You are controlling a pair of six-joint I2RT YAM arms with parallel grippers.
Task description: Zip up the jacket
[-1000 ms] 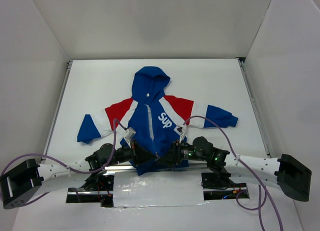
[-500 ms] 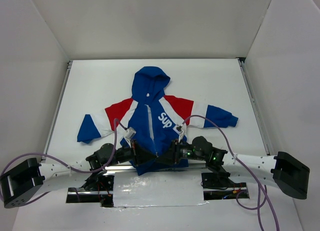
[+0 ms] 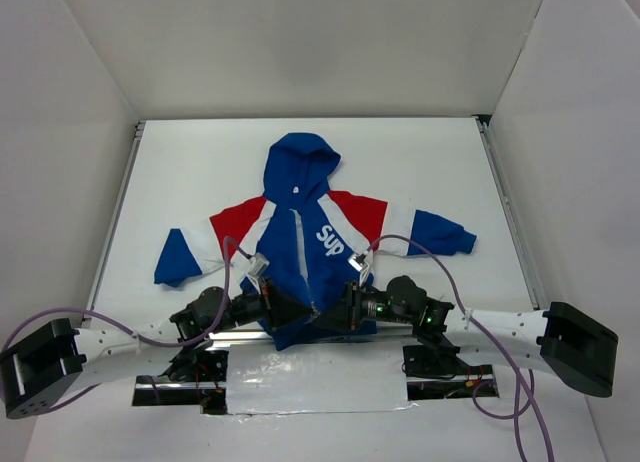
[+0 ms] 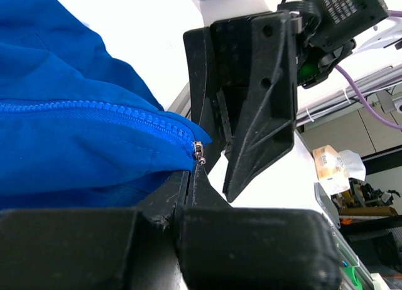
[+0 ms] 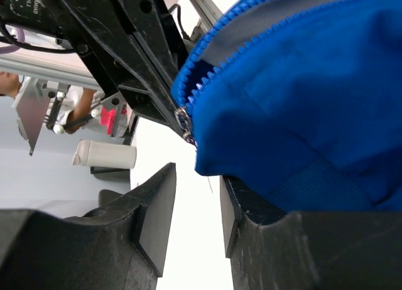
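The blue jacket [image 3: 300, 232] lies flat on the white table, hood far, hem near, its zipper open along most of the front. Both grippers meet at the hem's middle. My left gripper [image 3: 303, 312] is shut; in its wrist view the jaws [image 4: 193, 171] pinch right under the metal zipper slider [image 4: 200, 153], with blue fabric [image 4: 75, 127] lying over one finger. My right gripper [image 3: 332, 315] is open; in its wrist view [image 5: 198, 177] the hem [image 5: 301, 102] rests on one finger and the slider [image 5: 183, 122] hangs just beyond the tips.
White walls close in the table at left, right and back. A metal rail [image 3: 300, 334] and a silver taped patch [image 3: 310, 377] run along the near edge. Purple cables [image 3: 440, 262] loop over the jacket's lower sides.
The right arm has shifted slightly left. Both grippers stay at the hem, and the jacket has not visibly moved.
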